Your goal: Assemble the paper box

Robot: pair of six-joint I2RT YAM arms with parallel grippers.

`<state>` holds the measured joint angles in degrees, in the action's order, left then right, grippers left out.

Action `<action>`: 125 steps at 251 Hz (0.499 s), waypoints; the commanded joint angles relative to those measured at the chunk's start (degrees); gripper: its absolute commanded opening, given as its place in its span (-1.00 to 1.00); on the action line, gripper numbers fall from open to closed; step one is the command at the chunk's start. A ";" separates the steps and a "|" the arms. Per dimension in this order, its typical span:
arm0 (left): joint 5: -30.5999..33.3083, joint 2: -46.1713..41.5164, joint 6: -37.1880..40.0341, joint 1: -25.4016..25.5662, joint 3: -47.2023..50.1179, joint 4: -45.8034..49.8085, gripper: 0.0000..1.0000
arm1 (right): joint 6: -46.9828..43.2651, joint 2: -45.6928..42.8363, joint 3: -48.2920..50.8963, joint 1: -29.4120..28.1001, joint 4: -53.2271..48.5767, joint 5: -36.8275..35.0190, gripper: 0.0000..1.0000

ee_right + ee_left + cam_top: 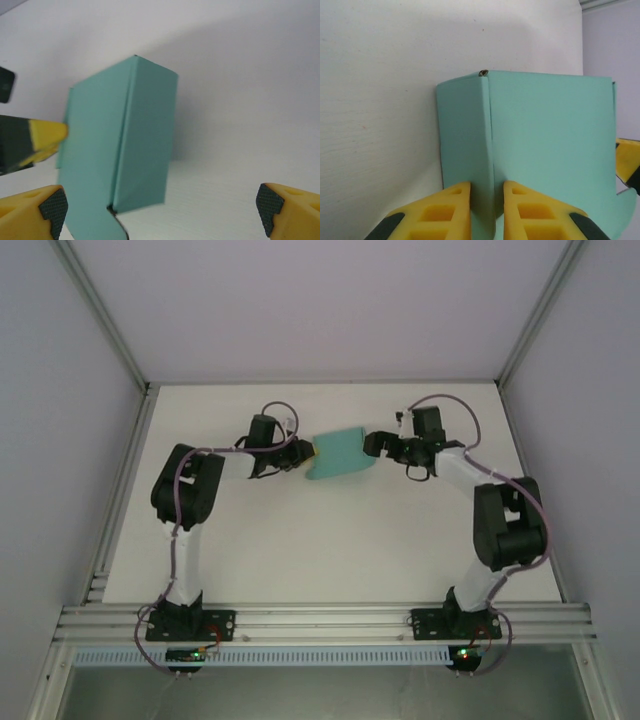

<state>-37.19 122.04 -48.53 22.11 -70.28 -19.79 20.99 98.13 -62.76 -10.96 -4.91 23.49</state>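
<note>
Fingertips (452, 202), left gripper (486, 190): yellow moulded plastic with square recesses and dark outer trim; drawn close together, pinching a raised fold of the paper box (545, 140).
Fingertips (50, 206), right gripper (160, 205): yellow plastic with dark cross-hatched pads; spread wide, one low at each side of the right wrist view, gripping nothing; just beside the box's right end, contact not discernible.
Box, material: thin matte teal paper, smooth and unprinted.
Box, shape: creased into a rectangular block with sharp straight edges; one curved flap loose at an end.
Box, position: between the two grippers, toward the far middle of the table (330, 550); resting or lifted, cannot tell.
Table surface: white, flat, faintly grained.
Surround: pale plain walls (60, 390); ribbed aluminium rail (320, 620) along the near edge, carrying both arm bases.
</note>
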 commanded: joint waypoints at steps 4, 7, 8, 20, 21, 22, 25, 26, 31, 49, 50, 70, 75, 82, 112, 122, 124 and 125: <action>1.79 3.29 -0.14 -0.87 2.37 5.20 -0.68 | 3.45 6.19 -4.67 0.80 -0.87 9.90 0.99; 1.70 3.35 -0.35 -0.93 2.49 5.06 -0.69 | 3.58 6.79 -5.00 0.96 -0.97 10.57 0.99; 1.73 3.37 -0.34 -0.97 2.50 5.00 -0.69 | 3.60 6.98 -5.00 0.99 -0.97 10.86 0.99; 0.74 3.43 -0.76 -1.26 2.89 3.78 -0.69 | 4.70 9.19 -7.04 1.42 -0.55 13.94 0.99; 0.60 3.40 -0.77 -1.32 2.92 3.65 -0.69 | 4.82 9.37 -7.16 1.44 -0.50 14.12 0.99; 0.48 3.39 -0.81 -1.30 2.98 3.55 -0.69 | 4.96 9.54 -7.31 1.46 -0.52 14.26 0.99; 0.17 3.41 -0.86 -1.37 3.04 3.27 -0.69 | 5.23 9.99 -7.70 1.47 -0.54 14.75 0.99; 0.09 3.35 -0.86 -1.37 3.08 3.18 -0.69 | 5.30 10.16 -7.80 1.47 -0.54 14.88 0.99; -0.17 3.26 -0.86 -1.37 3.18 3.01 -0.69 | 5.40 10.88 -8.33 1.51 -0.49 15.62 0.99; -0.10 3.01 0.13 -1.37 2.49 3.92 -0.70 | 6.88 13.13 -10.18 1.47 0.44 17.35 0.99; -0.09 3.02 0.21 -1.37 2.42 4.04 -0.70 | 6.96 13.22 -10.27 1.47 0.52 17.50 0.99; -0.08 2.99 0.95 -1.36 1.52 5.16 -0.69 | 9.15 15.43 -11.65 1.12 2.27 19.91 0.96; -0.08 3.02 0.96 -1.42 1.42 5.21 -0.69 | 9.84 15.93 -11.88 1.04 3.14 21.04 0.95; -0.04 3.04 0.98 -1.22 1.46 5.20 -0.69 | 11.71 16.73 -12.02 0.96 4.94 22.44 0.94; -0.21 3.04 1.74 -1.41 0.70 5.88 -0.70 | 15.74 19.75 -13.07 1.08 9.40 25.93 0.73; -0.19 3.03 2.12 -1.36 0.29 6.34 -0.69 | 17.63 20.22 -13.07 0.97 11.58 27.11 0.57; -0.17 3.03 2.19 -1.37 0.27 6.41 -0.69 | 17.95 20.29 -13.08 0.95 11.89 27.28 0.54; -0.12 2.99 2.25 -1.37 0.16 6.46 -0.69 | 18.03 20.32 -13.09 0.95 12.05 27.43 0.52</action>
<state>-39.20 122.06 -48.69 20.99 -69.67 -20.69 32.82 116.25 -74.08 -9.78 0.82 44.21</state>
